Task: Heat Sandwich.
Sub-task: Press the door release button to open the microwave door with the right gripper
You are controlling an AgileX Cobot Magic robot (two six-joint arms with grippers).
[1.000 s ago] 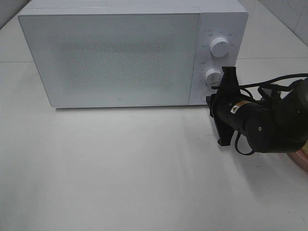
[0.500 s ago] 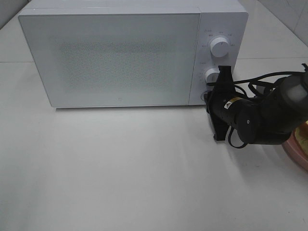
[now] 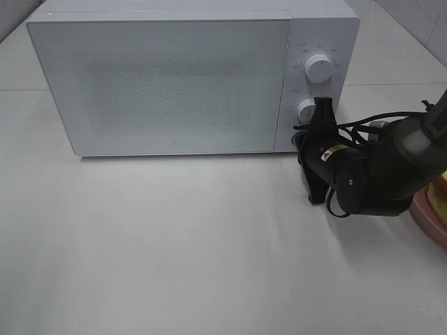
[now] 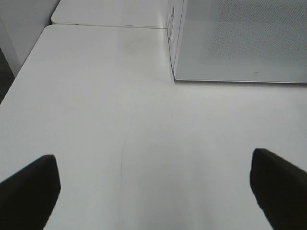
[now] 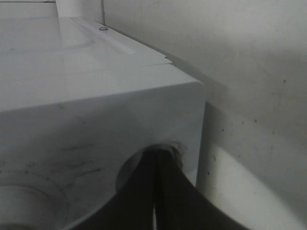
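Since the microwave (image 3: pixel 167 84) door is shut and the sandwich (image 3: pixel 441 190) waits outside on the pink plate (image 3: pixel 427 222), barely showing at the right edge of the high view, the step in hand looks like pushing the door release. Several things could spoil it.

The right pincer (image 5: pixel 160 160) bears on the round button (image 5: pixel 128 176) at the bottom corner of the control panel, just under the lower knob (image 3: pixel 307 110). If its tips sit off-centre, they may skid off the rim onto the bare panel and the door would not unlatch. A hard push could shove the whole oven back across the table (image 3: pixel 174 244), since nothing braces it. If the door springs out, it will sweep over the table in front, where the other arm waits near the oven's left front corner. The right arm's bulky body also hangs just beside the plate, so a careless pull back might knock plate and sandwich.

The right pincer is clenched, tips together, with nothing between them. Its tips appear pressed into the button's recess. The left pincer (image 4: pixel 153 191) is spread as wide as it goes, empty, and hangs over bare table, touching nothing.
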